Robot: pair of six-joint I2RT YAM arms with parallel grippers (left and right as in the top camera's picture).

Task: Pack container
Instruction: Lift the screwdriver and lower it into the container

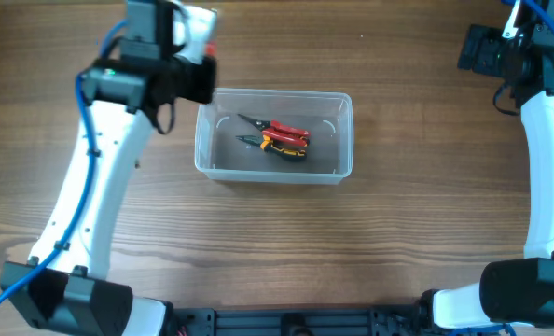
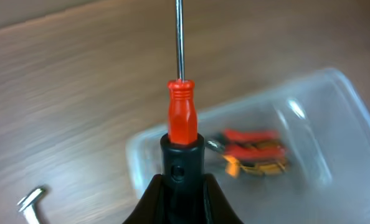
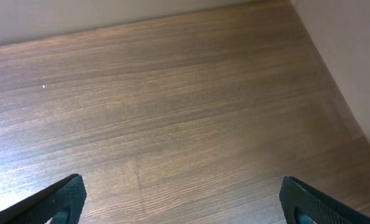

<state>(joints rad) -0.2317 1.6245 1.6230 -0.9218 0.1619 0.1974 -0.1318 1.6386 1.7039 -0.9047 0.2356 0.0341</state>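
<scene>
Container (image 1: 275, 92): centre of overhead frame, pliers (image 1: 279, 139) inside; left gripper (image 2: 182, 158): clamped on red-handled screwdriver (image 2: 182, 115), just upper left of tub; right gripper (image 3: 185, 200): spread wide, empty, upper right; advice: clear the rim, lower flat beside pliers, release.

Translucent glossy plastic in the container (image 1: 275, 92); matt grained wood on the tabletop (image 1: 380, 233); smooth red plastic, shiny metal in the screwdriver (image 2: 182, 115).

Robotics lab bench by the look of it: wood-grain table (image 1: 398, 233), white left arm (image 1: 86, 196) and right arm (image 1: 547, 177) trailing blue cables (image 1: 92, 149), bases on a black rail (image 1: 296, 322) — plain pale wall (image 3: 347, 37) alongside.
</scene>
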